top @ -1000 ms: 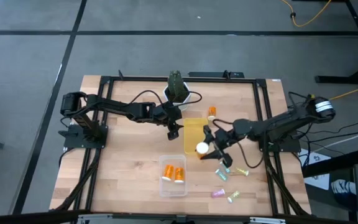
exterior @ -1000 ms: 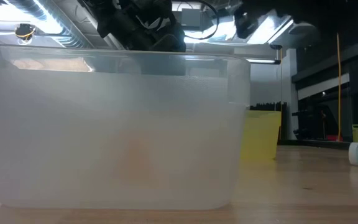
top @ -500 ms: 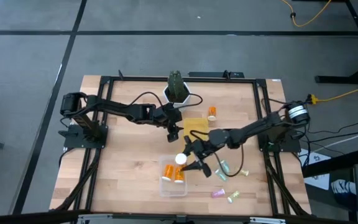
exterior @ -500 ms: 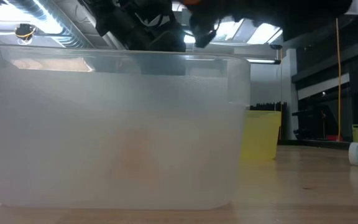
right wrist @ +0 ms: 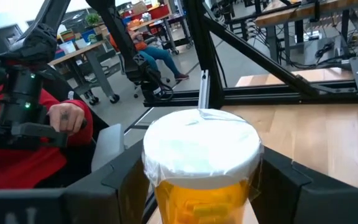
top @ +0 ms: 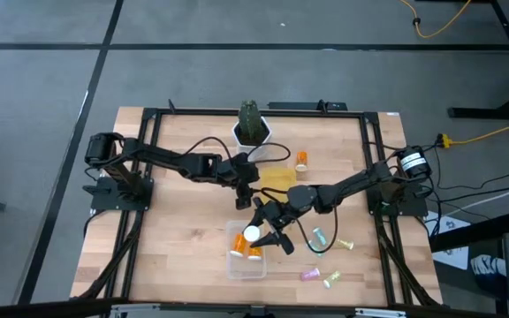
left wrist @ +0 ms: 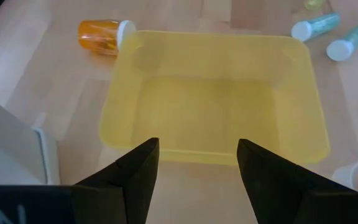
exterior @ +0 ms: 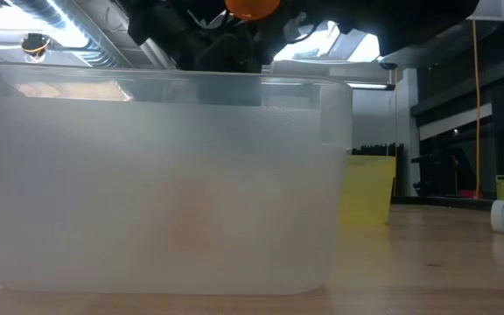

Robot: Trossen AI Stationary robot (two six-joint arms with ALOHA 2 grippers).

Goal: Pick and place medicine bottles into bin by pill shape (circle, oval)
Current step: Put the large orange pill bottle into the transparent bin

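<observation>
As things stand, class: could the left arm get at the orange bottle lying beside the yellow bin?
Probably yes. The left gripper hangs open over the yellow bin, and the orange bottle lies just beyond it with nothing between.

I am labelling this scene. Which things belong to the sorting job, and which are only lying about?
Job: orange bottle in the right tool; clear bin; yellow bin; loose bottles; lone orange bottle.
Lying about: potted plant; yellow cable on the floor.

the counter (top: pixel 184 230) is seen as pale, matt wood planks; the clear bin (exterior: pixel 164 184) as frosted plastic; the yellow bin (left wrist: pixel 213 93) as smooth translucent plastic.
</observation>
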